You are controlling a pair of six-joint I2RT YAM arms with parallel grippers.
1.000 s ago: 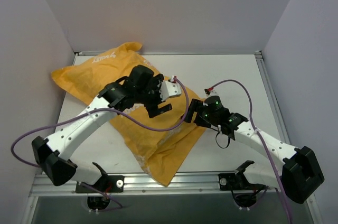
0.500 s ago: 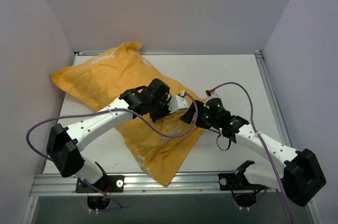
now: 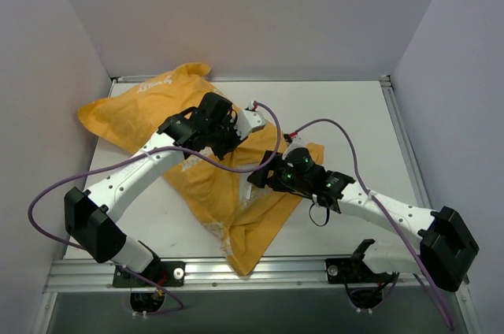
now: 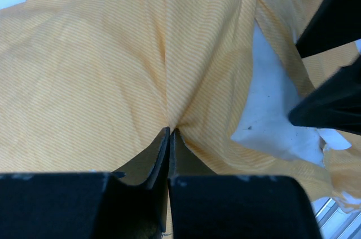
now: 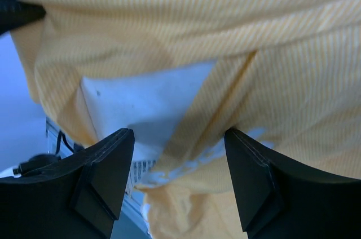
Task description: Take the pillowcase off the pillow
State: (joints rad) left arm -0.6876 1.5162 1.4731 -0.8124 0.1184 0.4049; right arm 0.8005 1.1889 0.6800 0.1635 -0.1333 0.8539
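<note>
**Top and both wrist views.** The pillowcase (image 3: 134, 113) is laid diagonally on the table (image 3: 346, 113) beneath both grippers. One end reaches past the left arm's wrist toward the far left corner, and the other runs under the right gripper toward the near edge.

The left gripper (image 4: 170, 131) is shown closed on a pinch of the orange cloth. Its two fingers are pressed together with only the fold between them, and creases are seen fanning away from the fingertips.

To the right of that pinch, through a gap in the cloth, a patch of the white pillow (image 4: 271, 109) is exposed (a few dark specks are visible on it). Just beyond the patch, at the right edge of the left wrist view, the black fingers (image 4: 333, 101) of the other arm are seen.

The right gripper (image 5: 177, 135) is held wide apart, and nothing is gripped in it. The cloth is stretched across ahead of its fingertips, and the white patch is framed between them, nearer its left finger. Elsewhere the pillow is covered by the case.
</note>
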